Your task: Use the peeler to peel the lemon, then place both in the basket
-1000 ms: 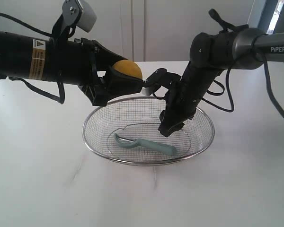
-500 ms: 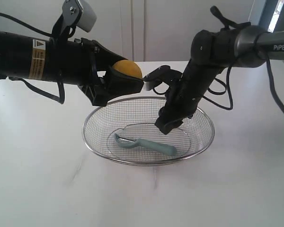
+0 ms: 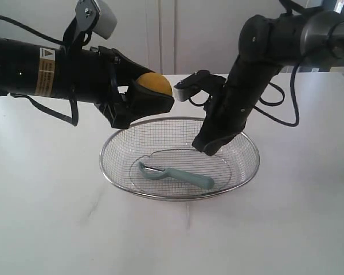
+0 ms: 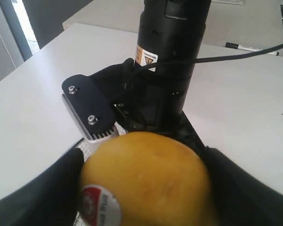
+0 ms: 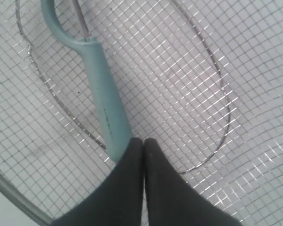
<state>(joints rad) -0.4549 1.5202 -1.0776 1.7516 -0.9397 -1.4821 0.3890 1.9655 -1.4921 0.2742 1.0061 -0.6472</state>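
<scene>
The yellow lemon (image 3: pixel 155 83) with its red-and-white sticker (image 4: pixel 99 206) is held in my left gripper (image 3: pixel 160 97), shut on it above the back-left rim of the wire mesh basket (image 3: pixel 106 166). The pale teal peeler (image 3: pixel 178 175) lies flat on the basket's floor; its handle (image 5: pixel 106 110) shows in the right wrist view. My right gripper (image 3: pixel 209 148) hangs shut and empty over the basket's right half, above the peeler's handle end, the fingertips (image 5: pixel 134 146) pressed together.
The basket rests on a white table (image 3: pixel 57 217). Black cables (image 3: pixel 281 114) trail behind the right arm. A pen-like object (image 4: pixel 247 46) lies on the table far off in the left wrist view.
My right gripper has lifted up and slightly right, away from the peeler lying in the basket. The left gripper and lemon have stayed still.
</scene>
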